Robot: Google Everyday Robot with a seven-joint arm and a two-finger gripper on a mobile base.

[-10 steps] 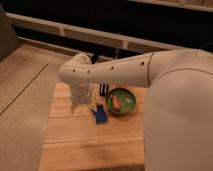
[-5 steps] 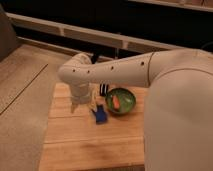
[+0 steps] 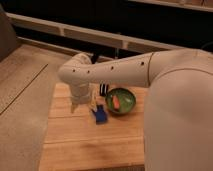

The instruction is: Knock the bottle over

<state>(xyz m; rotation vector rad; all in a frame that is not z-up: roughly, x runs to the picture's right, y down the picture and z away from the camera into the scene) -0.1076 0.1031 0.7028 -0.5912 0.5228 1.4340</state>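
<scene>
My gripper's right finger is the small slim pale thing above the wooden table [image 3: 75, 145], just left of the flat blue block [image 3: 100, 115]. My white arm reaches in from the right and bends down over the table's back left part. The gripper [image 3: 76, 105] hangs at the end of the wrist, just left of the blue block in the picture. I cannot tell whether it touches the bottle. The wrist hides part of the gripper.
A green bowl [image 3: 127, 106] with an orange item [image 3: 115, 101] in it stands right of the blue block. A small dark object [image 3: 103, 89] stands behind the blue block. Grey floor lies left of the table. A dark wall with a pale rail runs behind.
</scene>
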